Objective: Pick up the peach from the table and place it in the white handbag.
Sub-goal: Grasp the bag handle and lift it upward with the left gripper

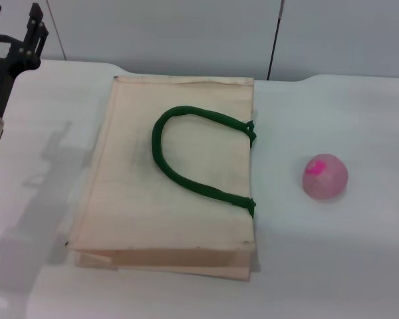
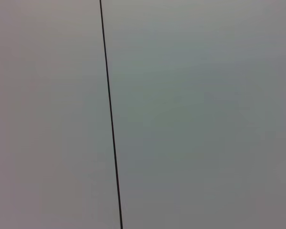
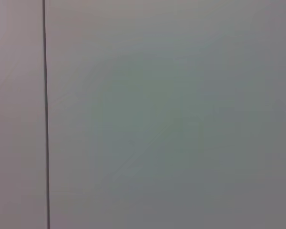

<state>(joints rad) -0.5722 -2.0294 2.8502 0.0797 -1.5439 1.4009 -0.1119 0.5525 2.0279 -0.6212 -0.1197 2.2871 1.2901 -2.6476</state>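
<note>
The peach [image 1: 325, 176], a small pale-pink ball with a magenta patch on top, sits on the white table to the right of the handbag. The white handbag [image 1: 173, 193] lies flat in the middle of the table, its dark green loop handle [image 1: 186, 156] resting on top of it, with the opening side towards the peach. My left gripper [image 1: 32, 30] is raised at the far left back corner, well away from both. My right gripper is out of view. Both wrist views show only a plain grey wall.
The white table [image 1: 332, 266] stretches around the bag, with its back edge against grey wall panels [image 1: 186, 33]. A dark seam [image 2: 110, 114] runs across the wall in the left wrist view, and a similar seam [image 3: 45, 114] shows in the right wrist view.
</note>
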